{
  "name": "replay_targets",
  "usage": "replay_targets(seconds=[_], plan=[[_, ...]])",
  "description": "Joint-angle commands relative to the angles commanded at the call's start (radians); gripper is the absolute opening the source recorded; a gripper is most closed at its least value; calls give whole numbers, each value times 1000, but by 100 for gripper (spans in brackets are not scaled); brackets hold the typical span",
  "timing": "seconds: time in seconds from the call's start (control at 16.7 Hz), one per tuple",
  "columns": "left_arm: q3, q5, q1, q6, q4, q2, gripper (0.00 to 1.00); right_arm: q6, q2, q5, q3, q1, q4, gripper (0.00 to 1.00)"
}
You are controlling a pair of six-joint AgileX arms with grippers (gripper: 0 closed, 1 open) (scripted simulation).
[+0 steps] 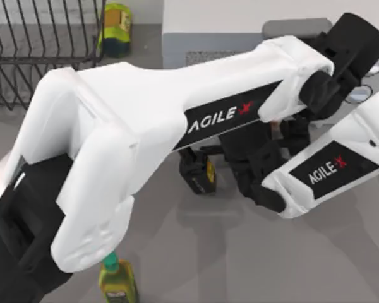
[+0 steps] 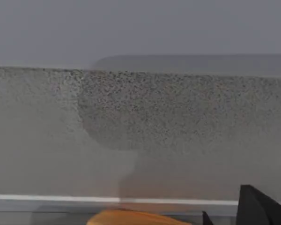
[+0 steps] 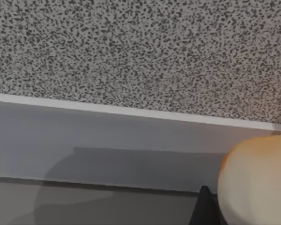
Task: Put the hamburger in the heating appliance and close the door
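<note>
Both AgileX arms reach toward the heating appliance [image 1: 240, 28] at the far edge of the desk [image 1: 196, 252]. The left arm lies across the middle of the top view; the right arm comes in from the right.

The left wrist view faces the door [image 2: 154, 126], its speckled window close ahead, with an orange-tan edge of the hamburger [image 2: 131, 218] low in frame. The right wrist view shows the same speckled panel and the hamburger [image 3: 257, 183] as a pale bun near a dark fingertip.

Left pincer state: cannot tell. Right pincer state: cannot tell.

Judged step: carrying the hamburger to the appliance. Next move calls for an open cavity; whether the door stands open is unclear.

Nearby: black wire rack [image 1: 38, 50], a green-capped bottle [image 1: 117, 278], another bottle [image 1: 117, 25] beside the rack. The crossed arms crowd the approach.
</note>
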State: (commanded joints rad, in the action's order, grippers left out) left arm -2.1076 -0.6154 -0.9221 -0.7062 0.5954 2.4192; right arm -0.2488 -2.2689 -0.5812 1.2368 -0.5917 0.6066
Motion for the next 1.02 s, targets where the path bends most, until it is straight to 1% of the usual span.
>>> replay_targets(seconds=[0.18,0.66,0.84,1.02], plan=[[-154,14,20,19,54,90,0,0,0,0,0,0,0,100],[-630,67,98,90,224,356,0,0,0,0,0,0,0,100],[-745,82,118,109,264,416,0,0,0,0,0,0,0,100],[-780,86,123,115,277,435,0,0,0,0,0,0,0,100]])
